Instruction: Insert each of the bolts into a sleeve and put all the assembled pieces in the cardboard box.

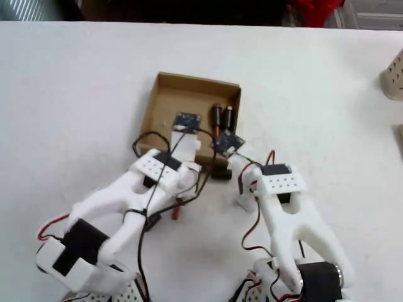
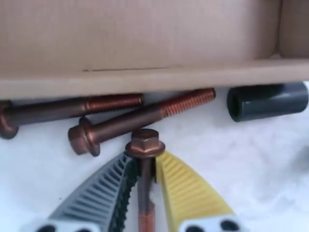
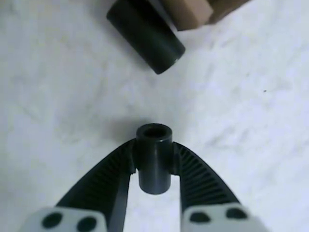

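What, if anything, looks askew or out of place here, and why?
Nothing is damaged or spilled. One loose bolt lies along the cardboard box's outer wall, a second bolt slants beside it, and a spare sleeve lies on its side nearby, all unassembled.

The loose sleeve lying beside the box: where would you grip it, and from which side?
Probably across its middle, from above. The loose sleeve lies on its side on the table, curved wall up; the cardboard box close beside it hampers a sideways approach.

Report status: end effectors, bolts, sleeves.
Left end effector shut on bolt. Right end effector shut on sleeve. Two loose bolts, loose sleeve beside box.
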